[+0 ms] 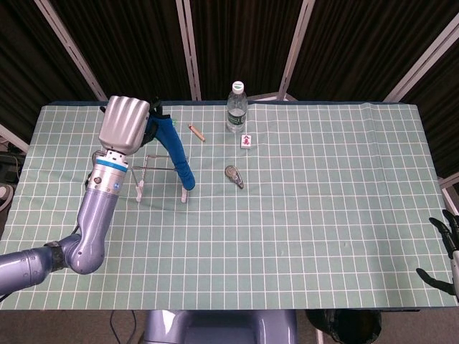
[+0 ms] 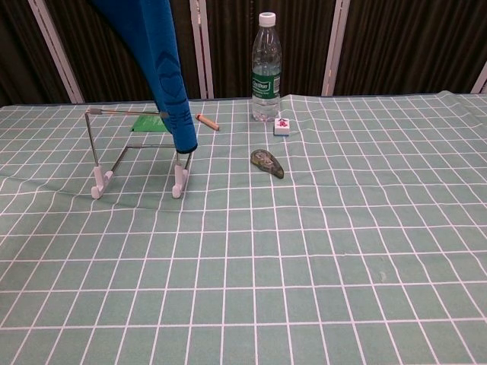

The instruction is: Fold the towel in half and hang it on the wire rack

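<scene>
My left hand (image 1: 126, 127) is raised over the far left of the table and grips the top of the folded blue towel (image 1: 176, 152). The towel (image 2: 161, 68) slants down to the right from it. Its lower end dangles by the right post of the wire rack (image 2: 137, 152), roughly level with the top bar; whether it touches the bar I cannot tell. The rack (image 1: 161, 172) stands on white feet under and just right of the hand. My right hand (image 1: 447, 252) shows only at the right edge of the head view, off the table, fingers apart and holding nothing.
A water bottle (image 2: 265, 67) stands at the far edge. Near it lie a small white tile (image 2: 282, 126), a brown stick (image 2: 207, 122) and a green packet (image 2: 150, 122). A grey object (image 2: 267, 163) lies right of the rack.
</scene>
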Controlling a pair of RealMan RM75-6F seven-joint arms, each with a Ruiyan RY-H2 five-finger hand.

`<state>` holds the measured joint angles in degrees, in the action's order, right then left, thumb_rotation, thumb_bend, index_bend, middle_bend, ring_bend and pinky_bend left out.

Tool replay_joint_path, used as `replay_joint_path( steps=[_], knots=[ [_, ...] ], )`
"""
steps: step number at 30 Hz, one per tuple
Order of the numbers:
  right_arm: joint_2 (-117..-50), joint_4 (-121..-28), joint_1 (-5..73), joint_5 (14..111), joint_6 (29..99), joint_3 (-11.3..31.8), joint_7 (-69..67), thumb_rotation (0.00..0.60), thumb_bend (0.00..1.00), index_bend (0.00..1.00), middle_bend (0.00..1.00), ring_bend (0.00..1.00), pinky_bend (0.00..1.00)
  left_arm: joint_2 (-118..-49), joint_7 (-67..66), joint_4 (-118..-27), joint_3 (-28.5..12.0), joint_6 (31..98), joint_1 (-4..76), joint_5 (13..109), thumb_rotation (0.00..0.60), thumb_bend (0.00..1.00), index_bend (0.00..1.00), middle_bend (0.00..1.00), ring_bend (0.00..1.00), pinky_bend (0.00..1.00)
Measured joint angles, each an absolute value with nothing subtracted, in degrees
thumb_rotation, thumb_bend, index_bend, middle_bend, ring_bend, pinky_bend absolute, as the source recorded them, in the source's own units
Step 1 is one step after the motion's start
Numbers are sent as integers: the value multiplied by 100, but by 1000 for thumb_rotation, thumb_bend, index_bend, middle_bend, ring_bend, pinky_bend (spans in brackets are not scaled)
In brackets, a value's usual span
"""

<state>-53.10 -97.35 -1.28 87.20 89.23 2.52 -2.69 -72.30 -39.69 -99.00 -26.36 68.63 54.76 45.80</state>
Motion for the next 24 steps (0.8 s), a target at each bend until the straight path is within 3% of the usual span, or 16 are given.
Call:
replay_joint_path(
  steps=[8, 24],
  knots=[
    [-5309, -9729, -121, 8725, 8902, 248, -273, 600, 0, 129, 0, 0, 0, -6711, -4249, -10674, -2409, 7048, 5189, 3892, 600, 722, 920, 972, 951, 1000],
    [-5318, -9731, -114, 8740, 8877, 234, -253, 600, 0, 130, 0, 0, 0, -6167, -4425, -11468, -1699, 7146, 4793, 3704, 600, 722, 920, 973, 951, 1000]
  ],
)
